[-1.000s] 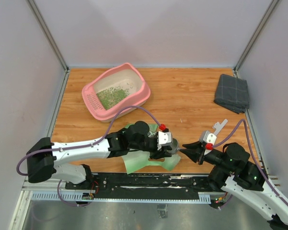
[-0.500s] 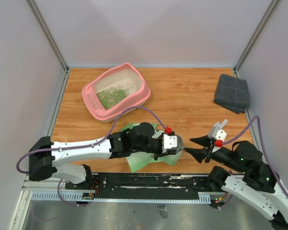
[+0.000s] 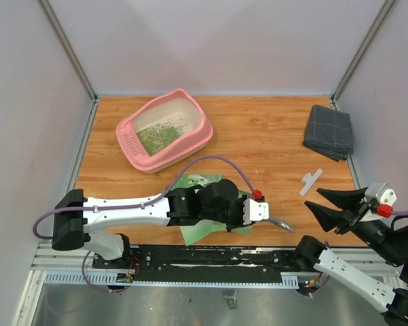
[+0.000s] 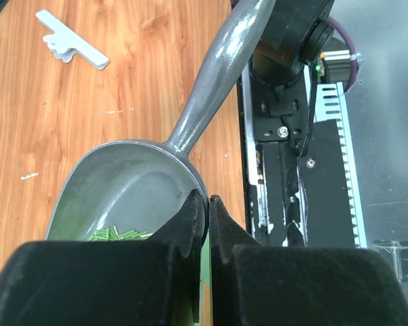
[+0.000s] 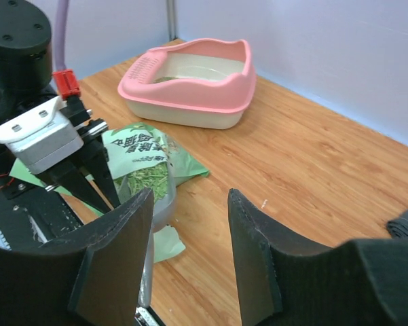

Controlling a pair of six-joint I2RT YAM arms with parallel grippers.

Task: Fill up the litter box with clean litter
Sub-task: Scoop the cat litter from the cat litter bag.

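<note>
Scoop [image 4: 132, 183] gripped, box [image 3: 205, 132] awaits
Left tool [image 4: 202, 200] pinches the scoop's rim; right tool [image 5: 189, 197] gapes empty. Next, likely a level carry to the box.

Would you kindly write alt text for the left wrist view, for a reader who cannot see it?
The left gripper is shut on the rim of a grey scoop holding a few green litter granules. Its handle points away over the table, where a white clip lies.
</note>
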